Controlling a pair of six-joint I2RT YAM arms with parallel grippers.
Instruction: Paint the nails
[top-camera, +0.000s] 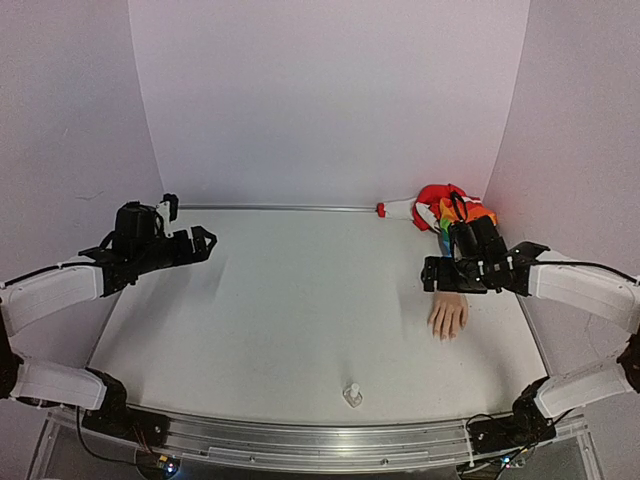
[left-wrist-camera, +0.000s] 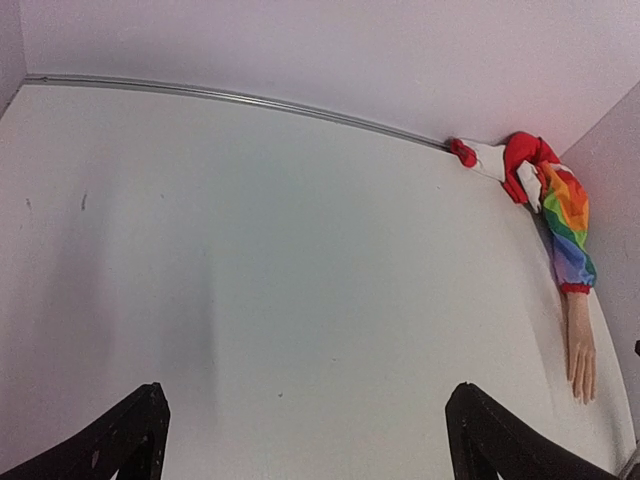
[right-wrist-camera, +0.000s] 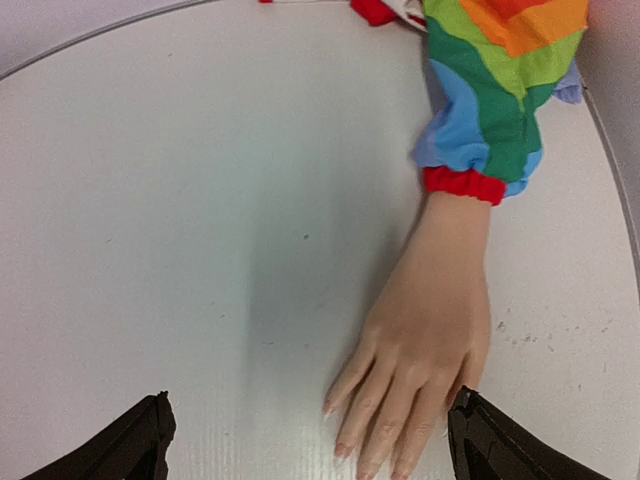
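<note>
Fake hand (right-wrist-camera: 430, 330) palm down on table (top-camera: 300, 300) (rainbow sleeve (right-wrist-camera: 500, 90), red cuff (right-wrist-camera: 462, 185)), pale nails (right-wrist-camera: 343, 452), right gripper (right-wrist-camera: 310, 420) spread wide above it, left gripper (left-wrist-camera: 305, 420) wide, well apart

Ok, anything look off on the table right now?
Nothing stands out. The hand lies flat, sleeve bunched toward the back corner. The bottle sits alone by the near edge, no spill visible. The left gripper and right gripper are open, empty.

Bright, diffuse light; faint soft shadows on the table (right-wrist-camera: 150, 200); wrist views bow at edges; nails (right-wrist-camera: 342, 451) slightly blurred.
</note>
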